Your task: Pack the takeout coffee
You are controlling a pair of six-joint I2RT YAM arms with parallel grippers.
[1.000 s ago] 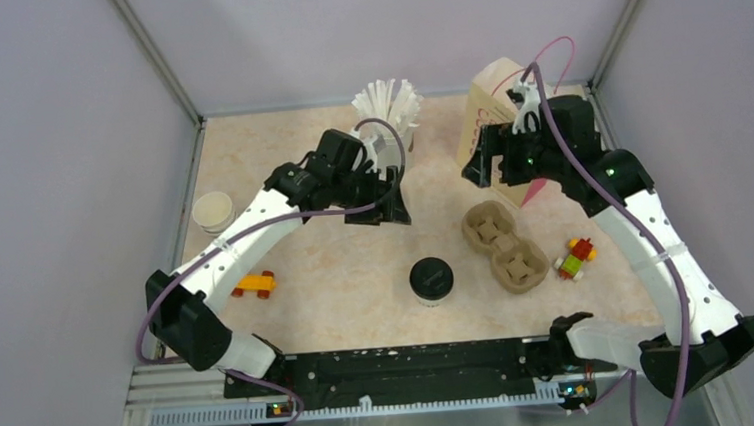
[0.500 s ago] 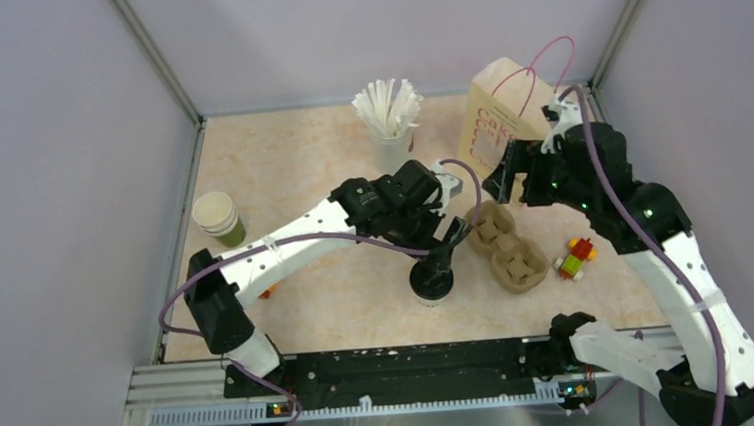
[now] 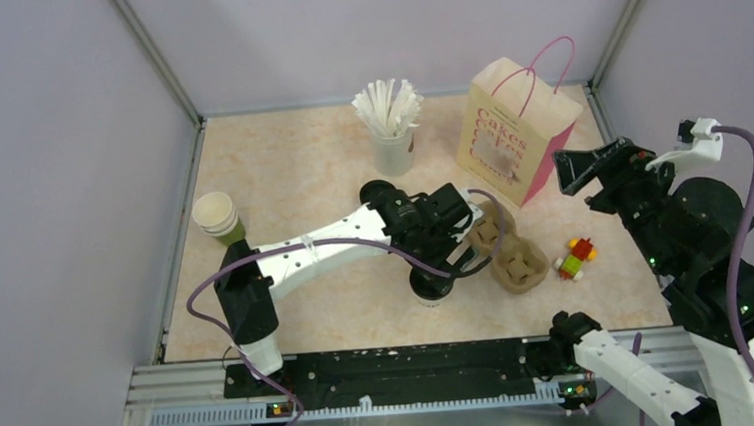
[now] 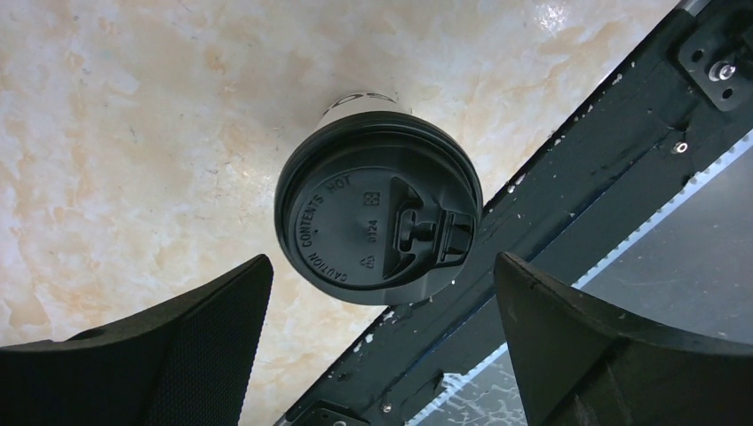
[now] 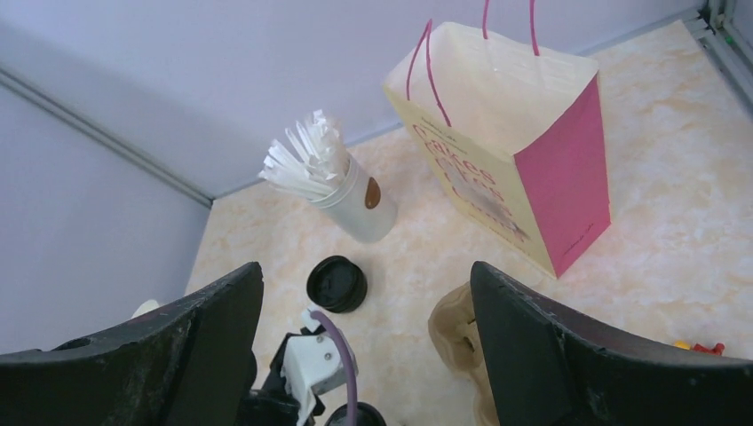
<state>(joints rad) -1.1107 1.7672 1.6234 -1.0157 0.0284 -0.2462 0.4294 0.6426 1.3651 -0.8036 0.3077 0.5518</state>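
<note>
Left pincer (image 4: 382,271) now stands fully spread above the takeout coffee (image 4: 377,226), one finger to each side of the black lid and neither touching it. A second ago we had this arm near the middle of the worktop (image 3: 290,169), in front of the cup of straws (image 3: 390,122), with narrower jaws. It has since swung across to the cup and opened out. The coffee stands upright and unmoved, close to the middle of the worktop's near edge, just beside the pulp cup carrier (image 3: 506,249).

Right pincer (image 5: 366,271) is also spread and holds nothing. We have drawn it back from the paper bag (image 3: 514,143) toward the right edge, leaving the bag upright and open-topped near the far right corner.

We judge the approach complete and the grasp not yet begun. Next we must lower the fingers around the cup wall, below the lid rim, before closing. Closing on the lid alone risks popping it off or tipping the cup.
</note>
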